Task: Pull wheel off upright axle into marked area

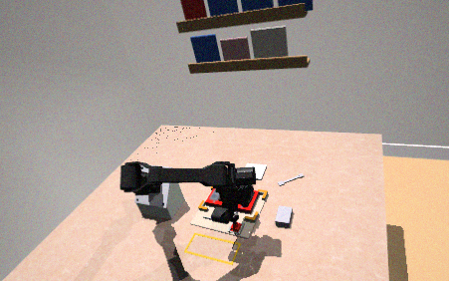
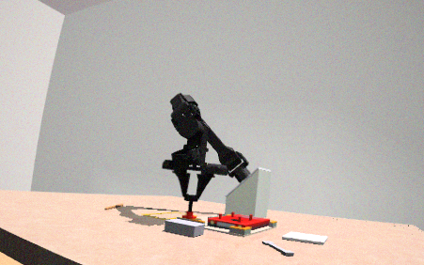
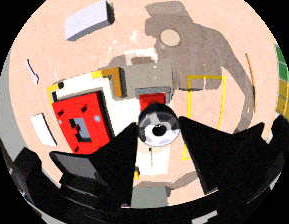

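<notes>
- In the wrist view the gripper (image 3: 156,129) is clamped on the wheel (image 3: 157,127), a small dark disc with a pale centre sitting between the two black fingers.
- Just beyond the wheel lies a small red base (image 3: 152,99) on the table, with a grey block behind it (whether the wheel touches anything beneath cannot be made out here).
- To the right of the fingers is the yellow outline of the marked area (image 3: 204,96); the wheel is not inside it.
- From the exterior view the gripper (image 2: 191,196) points straight down, its tips pinched together above a thin dark axle (image 2: 190,207) that rises from the red base (image 2: 189,215).
- Beside that sit a grey box (image 2: 184,226) in front and a flat red plate (image 2: 239,220) to the right.
- In the top view the arm (image 1: 184,175) reaches across from its base (image 1: 156,196), and the marked area (image 1: 211,248) lies near the table's front edge.
- Farther out are a white sheet (image 1: 257,170) and a thin pale strip (image 1: 291,179).
- On the far wall, shelves (image 1: 248,64) carry coloured boxes.
</notes>
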`<state>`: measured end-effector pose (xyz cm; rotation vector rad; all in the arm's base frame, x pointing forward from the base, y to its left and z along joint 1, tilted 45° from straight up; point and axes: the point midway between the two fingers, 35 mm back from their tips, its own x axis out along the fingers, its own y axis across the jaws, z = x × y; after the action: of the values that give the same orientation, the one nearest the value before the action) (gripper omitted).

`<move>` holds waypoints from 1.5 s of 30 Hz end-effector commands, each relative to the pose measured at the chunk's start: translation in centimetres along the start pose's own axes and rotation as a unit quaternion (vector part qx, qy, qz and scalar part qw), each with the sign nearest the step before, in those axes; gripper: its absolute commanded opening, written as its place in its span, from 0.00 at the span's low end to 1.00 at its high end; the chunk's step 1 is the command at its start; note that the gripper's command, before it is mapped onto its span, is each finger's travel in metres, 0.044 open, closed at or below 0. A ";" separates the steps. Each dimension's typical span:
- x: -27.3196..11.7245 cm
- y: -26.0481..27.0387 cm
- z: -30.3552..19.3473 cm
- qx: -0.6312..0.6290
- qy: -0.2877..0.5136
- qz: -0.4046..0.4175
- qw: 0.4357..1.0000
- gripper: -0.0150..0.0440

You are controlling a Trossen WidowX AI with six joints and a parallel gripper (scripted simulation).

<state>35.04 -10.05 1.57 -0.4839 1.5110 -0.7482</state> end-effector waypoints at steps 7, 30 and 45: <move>-0.4 0.0 0.1 0.002 0.000 0.001 1.000 0.25; -3.4 -1.9 -1.0 -0.002 0.001 0.001 1.000 0.25; -3.9 -7.1 -3.8 0.000 0.001 0.001 1.000 0.25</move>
<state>31.90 -10.88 8.49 -0.4756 1.5040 -0.7440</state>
